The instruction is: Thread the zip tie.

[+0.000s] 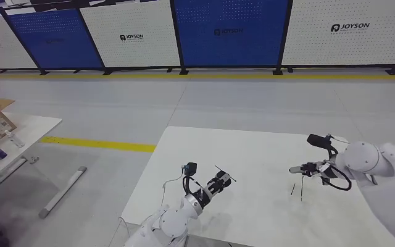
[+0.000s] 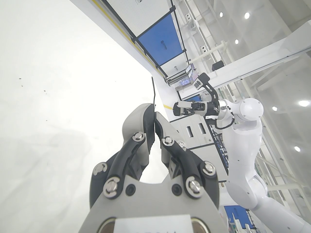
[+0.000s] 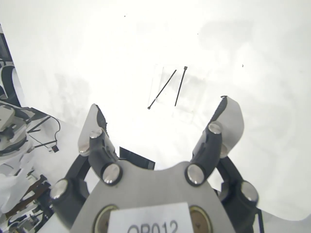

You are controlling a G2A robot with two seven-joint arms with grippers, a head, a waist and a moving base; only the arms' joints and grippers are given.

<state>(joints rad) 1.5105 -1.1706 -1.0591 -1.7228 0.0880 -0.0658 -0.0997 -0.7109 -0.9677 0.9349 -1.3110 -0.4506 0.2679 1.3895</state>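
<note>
On table [image 1: 247,148], 2 zip ties [image 3: 162,89]; L gripper [image 2: 154,116] pinches 3rd tie [image 2: 153,90]

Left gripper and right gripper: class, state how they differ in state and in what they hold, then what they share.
The left gripper is shut; the right gripper is open. The left gripper pinches a black zip tie; the right gripper holds nothing, above two loose zip ties lying on the white table. Both have grey fingers with black pads.
</note>
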